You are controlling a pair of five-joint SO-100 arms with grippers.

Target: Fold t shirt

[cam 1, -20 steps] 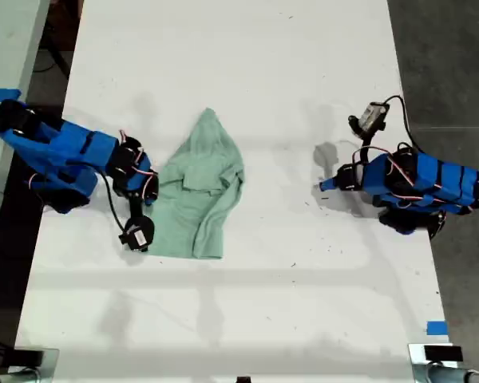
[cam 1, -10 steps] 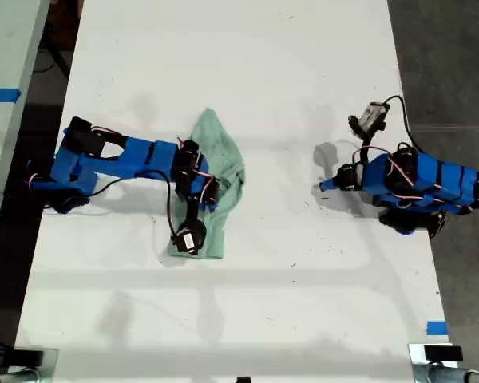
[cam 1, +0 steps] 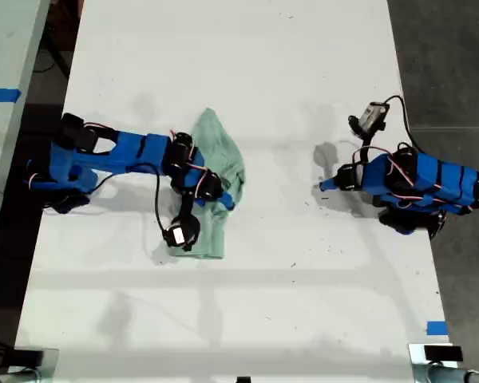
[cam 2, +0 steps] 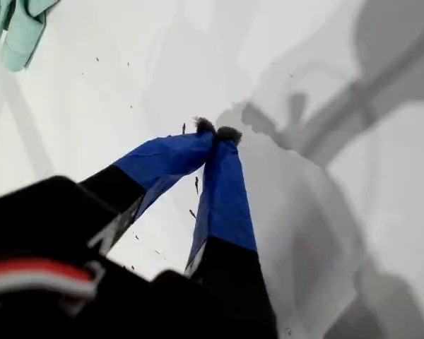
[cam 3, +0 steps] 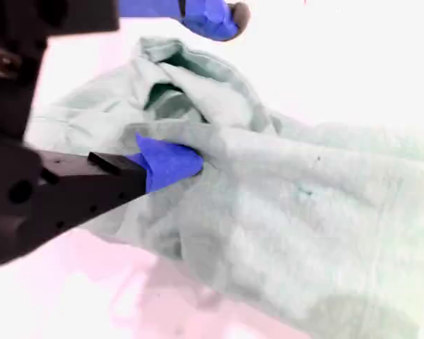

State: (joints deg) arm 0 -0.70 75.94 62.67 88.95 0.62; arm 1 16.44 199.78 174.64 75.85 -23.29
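Dragging further risks bunching the t shirt [cam 1: 215, 171], since your second gripper [cam 3: 198, 85], jaws apart, only straddles a ridge. Your first gripper [cam 2: 215, 132] rests pinched together, empty.

t shirt [cam 1: 215, 167] partly hidden under an arm in the exterior view, cut off in both wrist views

blue arm bodies, black servo joints, black cables, blue-taped gripper tips.

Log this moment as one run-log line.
task: fold t shirt | second hand: open, over t shirt | first hand: shut, empty, on bare table | fold: unfinished
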